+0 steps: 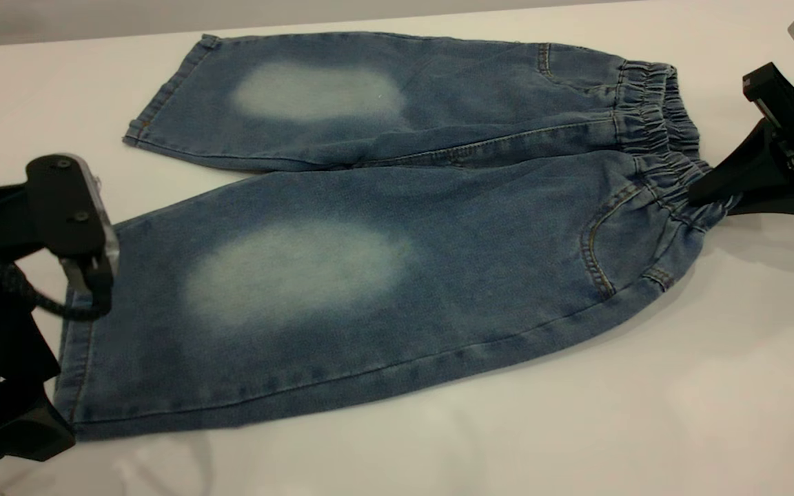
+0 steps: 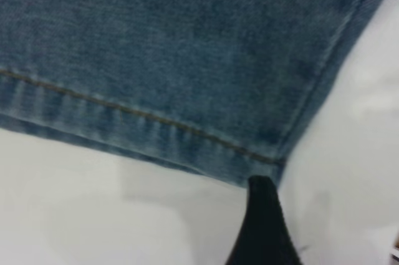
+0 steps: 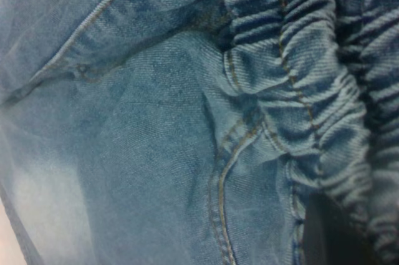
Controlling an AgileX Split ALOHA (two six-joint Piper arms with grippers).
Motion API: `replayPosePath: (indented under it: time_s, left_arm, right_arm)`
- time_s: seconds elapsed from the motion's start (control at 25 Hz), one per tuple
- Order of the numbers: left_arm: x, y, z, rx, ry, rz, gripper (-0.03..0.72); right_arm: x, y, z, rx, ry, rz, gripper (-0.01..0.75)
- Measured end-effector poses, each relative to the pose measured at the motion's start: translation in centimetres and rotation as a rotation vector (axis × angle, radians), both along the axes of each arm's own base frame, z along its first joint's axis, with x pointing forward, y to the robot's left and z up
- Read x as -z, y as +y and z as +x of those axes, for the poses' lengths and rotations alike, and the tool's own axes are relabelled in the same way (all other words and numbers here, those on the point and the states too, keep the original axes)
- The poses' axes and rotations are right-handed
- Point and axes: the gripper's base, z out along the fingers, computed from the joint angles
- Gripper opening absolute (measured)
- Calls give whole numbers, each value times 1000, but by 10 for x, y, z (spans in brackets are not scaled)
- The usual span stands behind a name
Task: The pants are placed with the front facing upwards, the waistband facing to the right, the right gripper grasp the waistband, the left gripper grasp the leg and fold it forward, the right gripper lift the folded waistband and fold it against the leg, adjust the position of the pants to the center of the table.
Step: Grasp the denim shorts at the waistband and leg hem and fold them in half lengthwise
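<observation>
Left gripper [image 1: 87, 275], nearest the camera: low at the hem corner of the near leg [image 1: 287, 289]; one fingertip [image 2: 265, 215] touches the hem edge; whether it has closed on cloth, cannot tell. Pants [image 1: 404, 207]: flat on the table [image 1: 576, 413], long axis running from the left gripper across to the right gripper [image 1: 710, 196]; that one, angled down, appears clamped on the near end of the waistband [image 1: 659, 117], bunching it.

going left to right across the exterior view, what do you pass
left gripper at the hem of the near leg → pale knee patch on the pants → curved front pocket seam → ruched waistband → right gripper at the waistband's near end, all on the white table
</observation>
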Motion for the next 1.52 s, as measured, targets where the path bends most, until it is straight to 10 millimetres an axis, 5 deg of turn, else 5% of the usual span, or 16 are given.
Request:
replayPosePath:
  time_s: [0.28, 1.52]
  left_arm:
    - [5, 0, 6, 33, -114, -11, 480]
    - [37, 0, 10, 54, -96, 10, 480]
  right_arm:
    - [-1, 0, 1, 4, -6, 9, 35]
    - [-2, 2, 1, -7, -16, 26, 36]
